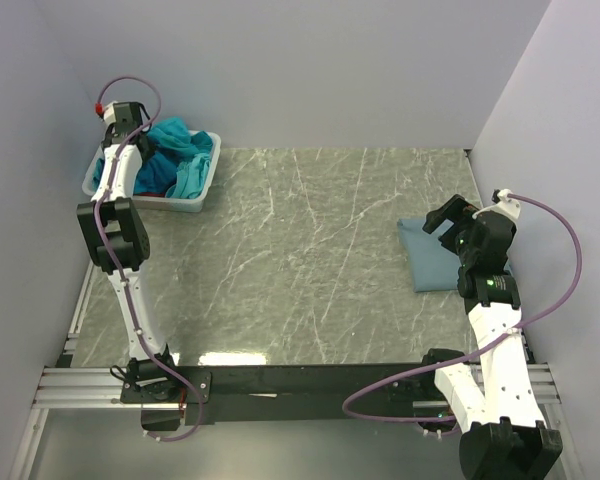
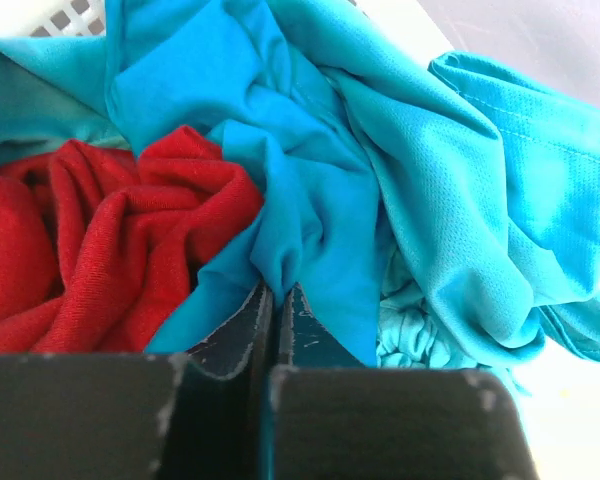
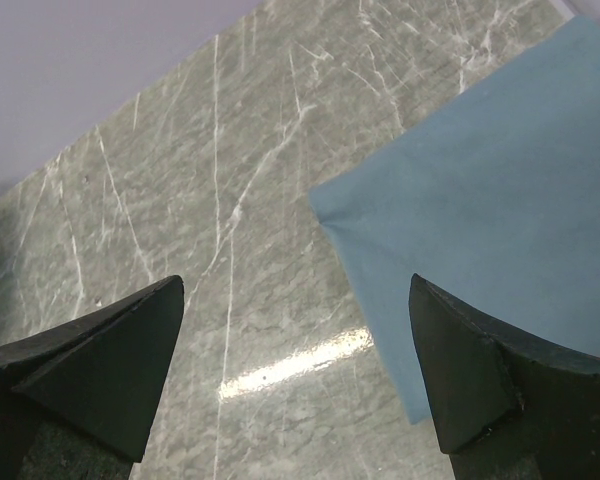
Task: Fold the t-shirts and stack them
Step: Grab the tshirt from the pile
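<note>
Grey-green stone table (image 1: 300,260) holds a folded slate-blue t-shirt (image 1: 435,260) lying flat at about 3 o'clock, and the right gripper (image 3: 296,282) hangs over its edge with both fingers wide apart, holding nothing. Farther off, at about 10 o'clock, the white basket (image 1: 170,204) holds a heap of t-shirts. The left gripper (image 2: 275,310) is down in it, its fingers squeezed together on a fold of the bright blue t-shirt (image 2: 310,200), with the red t-shirt (image 2: 110,240) at its 9 o'clock and the turquoise t-shirt (image 2: 500,200) at its 3 o'clock.

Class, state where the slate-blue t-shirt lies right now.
In the top view, the slate-blue t-shirt lies flat at the right side of the table, beneath the open right gripper, far from the back-left basket.
</note>
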`<state>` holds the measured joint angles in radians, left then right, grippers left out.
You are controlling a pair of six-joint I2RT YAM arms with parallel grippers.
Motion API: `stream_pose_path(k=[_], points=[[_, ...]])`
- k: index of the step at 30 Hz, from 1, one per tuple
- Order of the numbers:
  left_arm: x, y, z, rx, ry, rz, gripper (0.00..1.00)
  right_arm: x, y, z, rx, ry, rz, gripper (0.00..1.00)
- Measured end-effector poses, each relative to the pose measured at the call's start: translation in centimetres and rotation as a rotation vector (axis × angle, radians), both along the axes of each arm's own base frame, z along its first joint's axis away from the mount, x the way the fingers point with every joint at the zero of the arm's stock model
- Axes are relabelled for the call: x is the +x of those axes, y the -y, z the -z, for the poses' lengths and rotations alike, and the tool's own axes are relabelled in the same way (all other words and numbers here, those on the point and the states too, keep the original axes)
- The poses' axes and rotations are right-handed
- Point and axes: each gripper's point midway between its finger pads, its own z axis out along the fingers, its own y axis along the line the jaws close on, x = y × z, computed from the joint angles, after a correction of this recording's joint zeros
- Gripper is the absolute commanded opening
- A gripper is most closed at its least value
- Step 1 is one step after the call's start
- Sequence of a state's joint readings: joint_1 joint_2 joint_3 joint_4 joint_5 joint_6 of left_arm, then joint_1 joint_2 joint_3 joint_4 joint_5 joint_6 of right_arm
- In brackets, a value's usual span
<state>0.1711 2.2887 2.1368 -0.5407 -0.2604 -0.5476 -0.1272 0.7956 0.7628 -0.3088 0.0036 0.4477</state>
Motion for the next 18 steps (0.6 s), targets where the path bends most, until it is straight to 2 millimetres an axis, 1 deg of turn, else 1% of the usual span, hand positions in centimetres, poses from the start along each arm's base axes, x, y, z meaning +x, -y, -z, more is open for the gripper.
stream_pose_path(k=[6, 8, 10, 12, 13, 14, 16, 18], points=[[0.1, 0.0, -0.3, 0.006, 0.006, 0.002, 0.0, -0.1, 0.1, 0.1, -0.002, -0.003, 0.006, 0.99], [-0.2, 0.2, -0.4, 0.004, 0.009, 0.006, 0.0, -0.1, 0.1, 0.1, -0.002, -0.006, 0.007, 0.99], [-0.6, 0.4, -1.4, 0.003, 0.026, 0.013, 0.0, -0.1, 0.1, 0.2, -0.002, -0.008, 0.007, 0.99], [-1.1, 0.7, -2.9, 0.005, 0.052, 0.019, 0.0, -0.1, 0.1, 0.2, -0.001, -0.009, 0.007, 0.99], [-1.5, 0.9, -3.9, 0.005, 0.069, 0.024, 0.0, -0.1, 0.1, 0.2, -0.001, -0.009, 0.007, 0.99], [-1.8, 1.1, -5.3, 0.007, 0.094, 0.028, 0.0, -0.1, 0.1, 0.2, -0.002, -0.009, 0.007, 0.99], [-2.3, 1.6, -8.9, 0.015, 0.165, 0.04, 0.0, -0.2, 0.1, 0.1, -0.002, -0.006, 0.007, 0.99], [-2.8, 2.0, -13.1, 0.029, 0.251, 0.049, 0.0, -0.2, 0.1, 0.0, -0.002, -0.001, 0.006, 0.99]])
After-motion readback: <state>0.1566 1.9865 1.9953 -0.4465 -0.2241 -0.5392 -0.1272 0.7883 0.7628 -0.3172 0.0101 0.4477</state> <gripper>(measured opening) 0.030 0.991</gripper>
